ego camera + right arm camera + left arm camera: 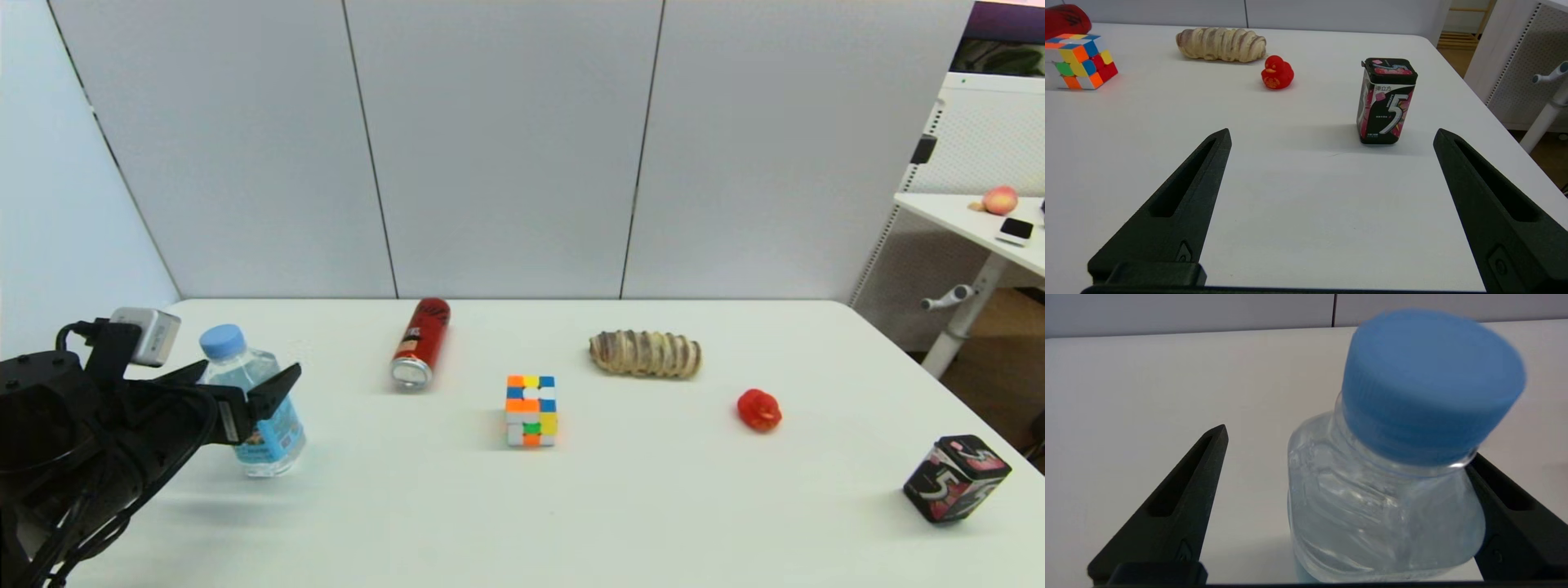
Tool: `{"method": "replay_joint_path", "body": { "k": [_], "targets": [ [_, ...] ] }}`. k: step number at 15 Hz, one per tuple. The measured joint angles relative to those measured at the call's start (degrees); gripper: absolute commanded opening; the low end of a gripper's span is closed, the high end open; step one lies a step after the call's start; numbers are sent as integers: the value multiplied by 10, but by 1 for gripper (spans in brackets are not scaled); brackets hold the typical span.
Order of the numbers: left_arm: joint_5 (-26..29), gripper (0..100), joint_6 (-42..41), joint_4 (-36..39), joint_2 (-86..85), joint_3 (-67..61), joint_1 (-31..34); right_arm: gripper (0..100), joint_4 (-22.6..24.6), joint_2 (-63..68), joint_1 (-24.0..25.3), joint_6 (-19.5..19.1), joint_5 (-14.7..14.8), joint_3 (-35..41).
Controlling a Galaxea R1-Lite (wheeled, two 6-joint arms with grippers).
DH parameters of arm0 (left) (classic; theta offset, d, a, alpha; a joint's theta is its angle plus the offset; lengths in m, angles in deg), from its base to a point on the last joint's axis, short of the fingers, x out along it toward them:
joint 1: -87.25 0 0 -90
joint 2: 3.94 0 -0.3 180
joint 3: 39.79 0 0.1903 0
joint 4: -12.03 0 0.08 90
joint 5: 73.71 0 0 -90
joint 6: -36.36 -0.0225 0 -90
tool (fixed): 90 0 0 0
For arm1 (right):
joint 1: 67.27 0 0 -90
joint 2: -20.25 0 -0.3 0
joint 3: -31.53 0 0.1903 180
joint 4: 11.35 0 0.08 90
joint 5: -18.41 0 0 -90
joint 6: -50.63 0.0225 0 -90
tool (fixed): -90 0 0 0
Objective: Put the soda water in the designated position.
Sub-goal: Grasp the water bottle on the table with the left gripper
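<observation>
Left wrist view: left gripper spread wide around the bottle, one finger standing clear of the plastic, the other finger right against the bottle's shoulder, contact too close to call; not clamped.
Head view, left gripper: low over the table's left side, fingers either side of the bottle's upper body.
Bottle: upright on the white table, far left, leaning a touch in the wrist view; light blue cap on top, blue label low on the body, clear liquid inside.
Cap up close: big and blurred, filling much of the left wrist view.
Right wrist view, right gripper: fingers wide apart, holding nothing, low over the table's right side, out of the head view.
Red can: lying on its side, right of the bottle, well apart from it.
Puzzle cube: mid-table, near the can's open end.
Ridged brown roll: behind and right of the cube.
Small red toy: right of the cube, near the roll.
Gum tin: near the table's right edge, black with a big 5; standing straight in the right wrist view.
</observation>
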Motion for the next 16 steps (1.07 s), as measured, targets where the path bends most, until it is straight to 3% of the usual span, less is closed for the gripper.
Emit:
{"method": "replay_joint_path", "body": {
  "k": [16],
  "targets": [
    [-1, 100, 1, 7, 9, -6, 0, 100, 0, 0, 0, 0, 0, 0]
  ]
}}
